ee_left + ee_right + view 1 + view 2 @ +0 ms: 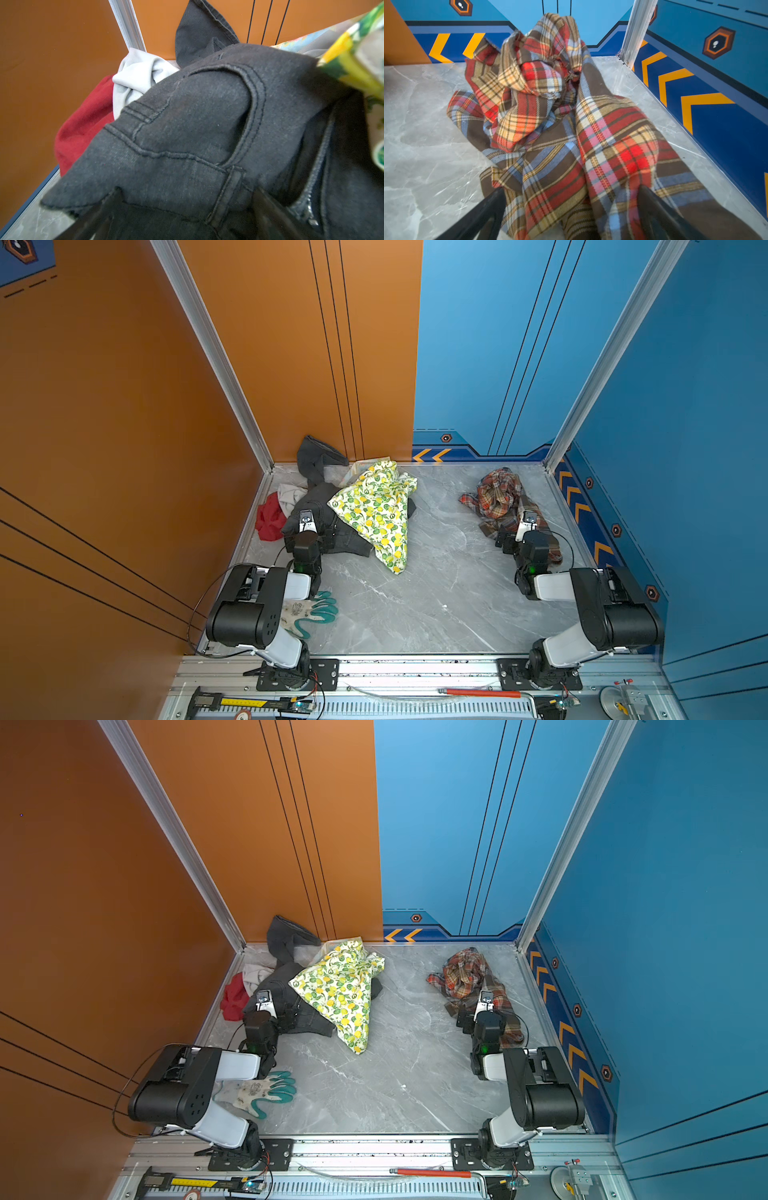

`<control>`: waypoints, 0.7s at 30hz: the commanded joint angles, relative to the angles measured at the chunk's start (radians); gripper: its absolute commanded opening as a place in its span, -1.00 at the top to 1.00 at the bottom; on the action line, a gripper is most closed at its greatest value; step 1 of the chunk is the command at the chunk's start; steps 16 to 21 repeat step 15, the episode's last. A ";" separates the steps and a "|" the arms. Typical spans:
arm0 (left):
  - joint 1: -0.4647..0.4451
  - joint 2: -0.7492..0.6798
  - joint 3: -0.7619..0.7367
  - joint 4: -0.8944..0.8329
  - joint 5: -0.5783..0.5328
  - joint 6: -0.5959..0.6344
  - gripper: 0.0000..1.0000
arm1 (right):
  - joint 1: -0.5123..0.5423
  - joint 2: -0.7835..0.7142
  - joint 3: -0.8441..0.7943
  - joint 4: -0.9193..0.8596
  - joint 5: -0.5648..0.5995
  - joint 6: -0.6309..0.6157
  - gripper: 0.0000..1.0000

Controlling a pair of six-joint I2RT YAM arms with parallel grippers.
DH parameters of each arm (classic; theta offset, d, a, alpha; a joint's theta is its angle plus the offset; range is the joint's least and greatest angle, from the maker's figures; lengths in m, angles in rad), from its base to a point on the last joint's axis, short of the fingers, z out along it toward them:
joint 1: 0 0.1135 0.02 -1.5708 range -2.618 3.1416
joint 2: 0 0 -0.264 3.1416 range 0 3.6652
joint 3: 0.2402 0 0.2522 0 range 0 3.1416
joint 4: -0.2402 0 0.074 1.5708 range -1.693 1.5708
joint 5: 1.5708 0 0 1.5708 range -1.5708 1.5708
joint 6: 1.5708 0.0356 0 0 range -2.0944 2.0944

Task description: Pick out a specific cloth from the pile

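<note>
Plaid cloth sits on its own at the bench's far right corner, well apart from the pile at the far left corner, so I'd call the separating step effectively done. Right pincer is over the near end of the plaid with jaws spread wide and nothing clamped. The wrist view shows them straddling a fold, but it's blurred down there and I can't tell whether the tips touch fabric. Left pincer is also wide open and empty, poised over the waistband of the dark grey jeans. The lemon-print cloth is draped over those jeans, with the red cloth and pale grey cloth tucked at the pile's left edge. The glove lies near the front left, partly under the left arm, and is not part of the pile. If you count the plaid as delivered, the next move is a straight lift of the right arm so the open jaws don't drag that fold along. If it needs to go further, close on the raised fold between the jaws, not the flat part. Leave the left arm off the jeans.
</note>
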 commanded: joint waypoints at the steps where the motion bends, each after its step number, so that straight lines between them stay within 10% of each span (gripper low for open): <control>1: 0.006 0.008 -0.004 0.021 0.027 0.007 -0.96 | 0.006 0.003 0.013 -0.002 -0.025 0.018 -0.99; 21: 0.006 0.006 -0.007 0.024 0.028 0.005 -0.96 | 0.004 0.003 0.017 -0.007 -0.038 0.018 -0.99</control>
